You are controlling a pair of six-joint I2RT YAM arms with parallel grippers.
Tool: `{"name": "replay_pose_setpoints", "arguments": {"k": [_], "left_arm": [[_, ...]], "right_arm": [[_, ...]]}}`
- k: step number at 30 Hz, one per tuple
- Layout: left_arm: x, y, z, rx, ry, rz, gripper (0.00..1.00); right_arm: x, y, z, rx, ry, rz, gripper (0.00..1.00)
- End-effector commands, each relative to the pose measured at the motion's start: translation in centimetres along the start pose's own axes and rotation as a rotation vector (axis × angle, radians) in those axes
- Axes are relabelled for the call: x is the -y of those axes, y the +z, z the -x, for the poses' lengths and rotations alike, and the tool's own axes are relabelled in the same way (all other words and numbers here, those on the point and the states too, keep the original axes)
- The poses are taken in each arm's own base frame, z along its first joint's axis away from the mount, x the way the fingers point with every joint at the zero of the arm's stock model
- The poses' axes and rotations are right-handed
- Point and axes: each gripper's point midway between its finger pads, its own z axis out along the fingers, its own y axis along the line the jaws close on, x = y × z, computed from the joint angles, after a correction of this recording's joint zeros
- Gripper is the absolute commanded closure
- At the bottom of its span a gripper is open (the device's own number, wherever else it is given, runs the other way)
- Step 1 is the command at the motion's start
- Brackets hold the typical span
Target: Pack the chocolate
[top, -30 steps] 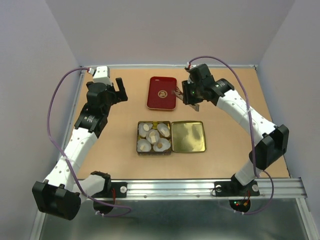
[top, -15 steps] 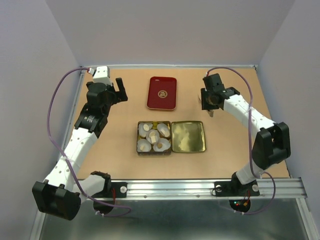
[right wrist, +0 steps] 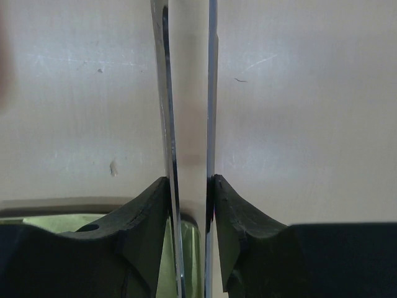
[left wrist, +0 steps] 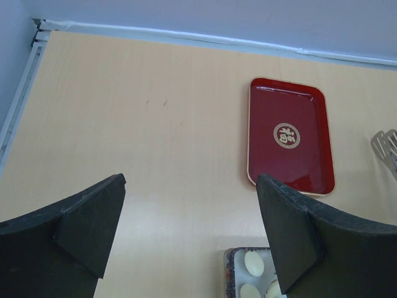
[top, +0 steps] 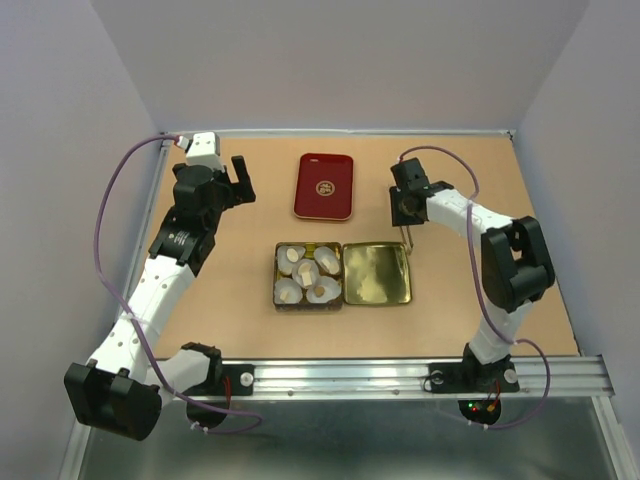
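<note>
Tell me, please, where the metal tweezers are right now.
In the top view, the tweezers are clamped in the right hand, right of the red tray, tips near the empty gold tin half's far right corner.

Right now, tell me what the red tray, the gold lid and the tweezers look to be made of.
The red tray: probably lacquered wood or plastic. It is glossy, with soft reflections and a printed gold emblem.
The gold lid: likely thin tinplate, given its bright, uneven, mirror-like yellow sheen.
The tweezers: metal, seemingly stainless steel, with thin, flat grey blades and a smooth dull shine.
</note>
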Motion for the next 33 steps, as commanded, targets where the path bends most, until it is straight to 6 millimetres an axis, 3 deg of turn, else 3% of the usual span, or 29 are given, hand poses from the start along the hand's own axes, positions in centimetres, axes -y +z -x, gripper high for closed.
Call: {"name": "replay_pose_setpoints", "arguments": {"k": [1, 13, 22, 27, 33], "left_arm": [[0.5, -0.5, 2.6, 0.067, -0.001, -0.011, 0.01], [0.4, -0.1, 2.3, 0.054, 0.006, -0.001, 0.01], [0.4, 0.0, 2.2, 0.051, 0.007, -0.001, 0.01], [0.3, -0.1, 2.2, 0.052, 0.005, 0.005, 0.01], [0.3, -0.1, 2.2, 0.053, 0.007, 0.006, 0.01]], "right_arm": [[-0.9, 1.7, 3.0, 0.064, 0.015, 0.021, 0.6], [-1.3, 5.2, 7.1, 0.087, 0.043, 0.064, 0.6], [-1.1, 8.1, 7.4, 0.064, 0.051, 0.057, 0.6], [-1.1, 8.7, 7.9, 0.071, 0.056, 0.052, 0.59], [-1.1, 8.3, 7.7, 0.067, 0.06, 0.062, 0.39]]}}
